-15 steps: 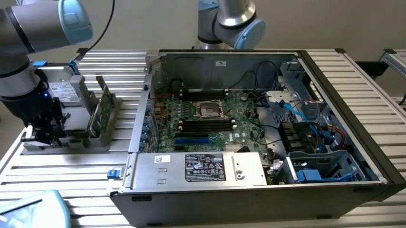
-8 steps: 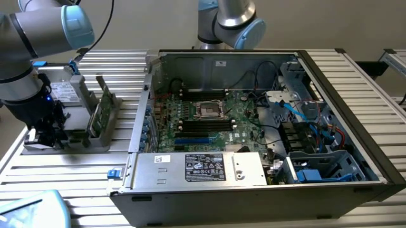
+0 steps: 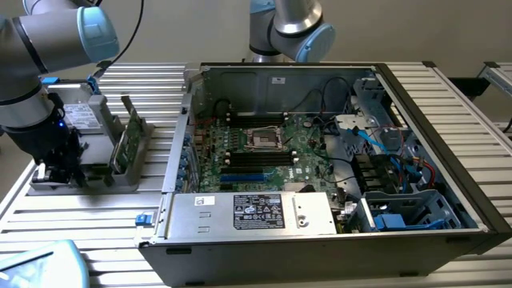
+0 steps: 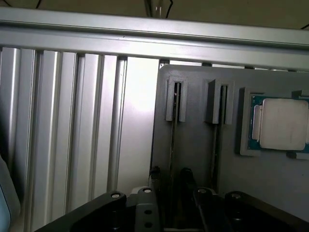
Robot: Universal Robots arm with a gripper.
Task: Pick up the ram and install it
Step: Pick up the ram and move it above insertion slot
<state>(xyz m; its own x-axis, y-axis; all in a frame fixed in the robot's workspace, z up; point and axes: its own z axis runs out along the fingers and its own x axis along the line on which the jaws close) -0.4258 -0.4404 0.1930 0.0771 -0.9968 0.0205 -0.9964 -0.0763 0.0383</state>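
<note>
Wrist view, at the gripper (image 4: 170,173): jaws part open, one either side of the ram (image 4: 172,140), nothing visibly pinched yet. Stood on edge in the end slots of a grey holder (image 4: 193,145), likely to leave the long top edge free for a straddling grip. Processor chip (image 4: 282,123) off to one side of the jaws, in its own recess.

The arm (image 3: 56,30) ran off the exterior view's upper left corner. The ram (image 4: 172,140) showed edge-on, one end hidden behind the gripper (image 4: 170,176). The processor chip (image 4: 282,123) was cut by the frame's edge; the power supply label (image 3: 258,211) was too small to read
</note>
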